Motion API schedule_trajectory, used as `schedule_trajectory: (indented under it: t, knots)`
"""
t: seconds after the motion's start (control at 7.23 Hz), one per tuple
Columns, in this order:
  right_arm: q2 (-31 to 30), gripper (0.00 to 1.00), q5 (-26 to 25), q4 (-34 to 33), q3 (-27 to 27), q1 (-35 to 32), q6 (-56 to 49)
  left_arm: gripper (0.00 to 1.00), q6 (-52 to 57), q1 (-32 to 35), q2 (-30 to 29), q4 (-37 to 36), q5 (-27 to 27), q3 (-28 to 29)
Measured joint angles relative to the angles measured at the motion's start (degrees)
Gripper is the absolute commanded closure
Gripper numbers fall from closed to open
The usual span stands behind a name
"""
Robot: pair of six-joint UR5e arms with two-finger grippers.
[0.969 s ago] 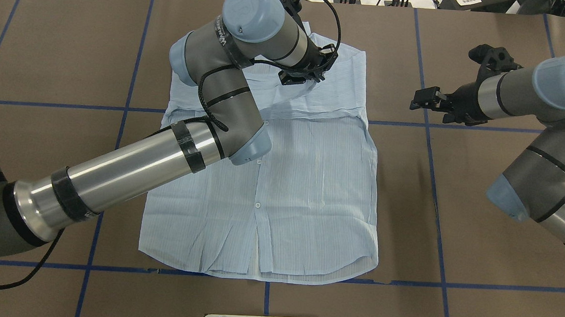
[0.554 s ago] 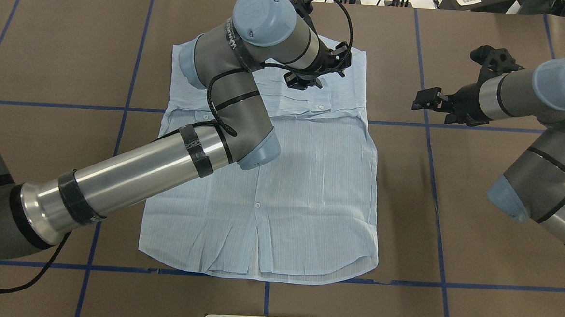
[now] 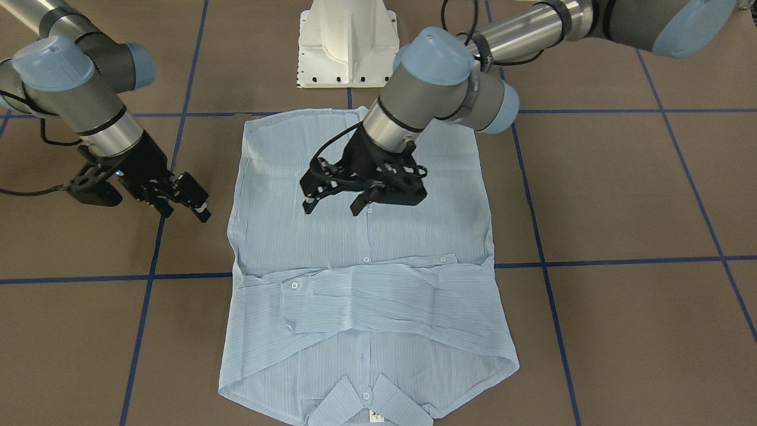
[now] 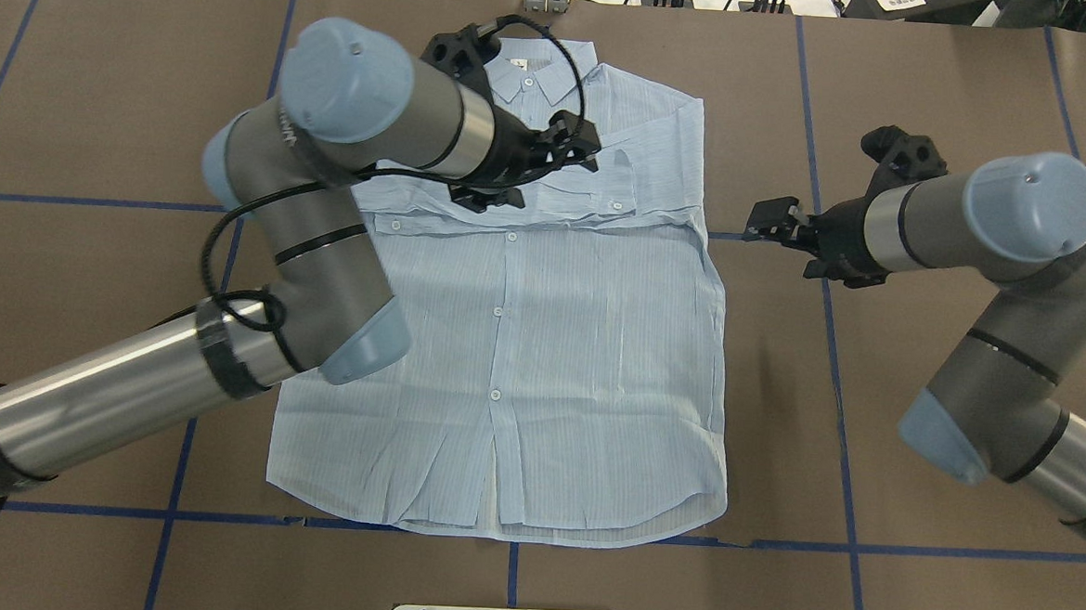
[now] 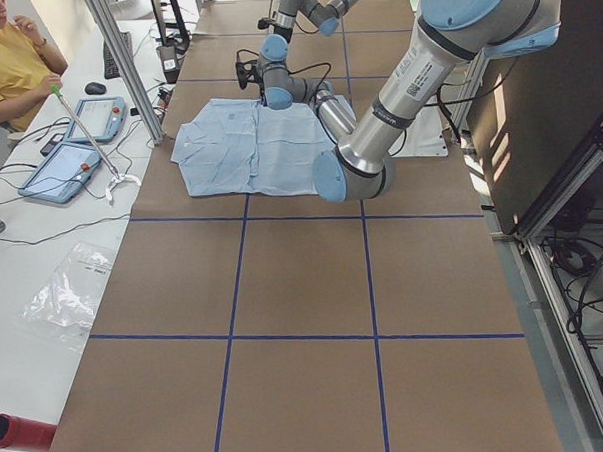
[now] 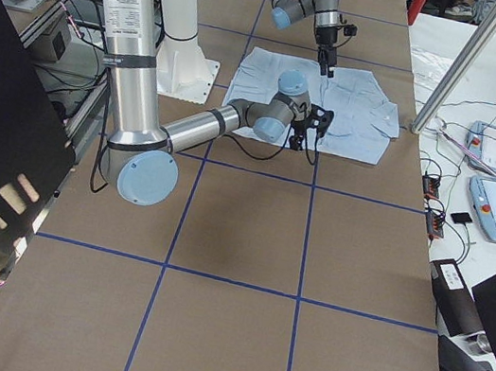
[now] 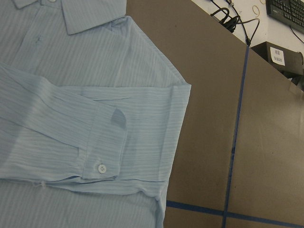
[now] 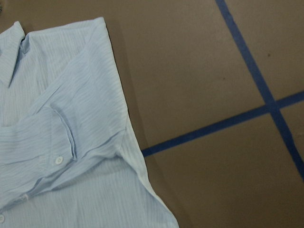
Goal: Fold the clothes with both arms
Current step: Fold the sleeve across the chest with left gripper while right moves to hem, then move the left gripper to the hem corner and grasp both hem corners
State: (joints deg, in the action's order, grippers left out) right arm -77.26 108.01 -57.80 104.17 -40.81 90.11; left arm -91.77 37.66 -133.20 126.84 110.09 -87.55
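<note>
While shirt (image 4: pixel 550 343) lies flat at centre of table (image 4: pixel 99 86), collar (image 4: pixel 541 68) toward far edge, left gripper (image 3: pixel 331 209) hovers open above it, right gripper (image 3: pixel 186 214) open beside its side edge. Pinch matching corners low and lift evenly so fold stays square.
</note>
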Motion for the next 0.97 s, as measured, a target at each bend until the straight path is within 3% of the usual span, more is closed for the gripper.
schedule_trajectory:
  t: [0.42, 0.69, 0.97]
  knots:
    - [-0.4, 0.01, -18.4, -20.5, 13.0, 20.7, 14.9, 0.00, 9.1, 1.0, 14.0, -0.3, 1.4, -11.2]
    - [-3.0, 0.01, -28.0, -24.3, 15.0, 31.2, 22.0, 0.00, 13.8, 2.4, 20.0, -0.1, 1.5, -14.6]
    - [-5.2, 0.05, -30.8, -24.8, 14.7, 34.7, 24.2, 0.00, 15.1, 2.6, 22.2, -0.1, 1.2, -15.7]
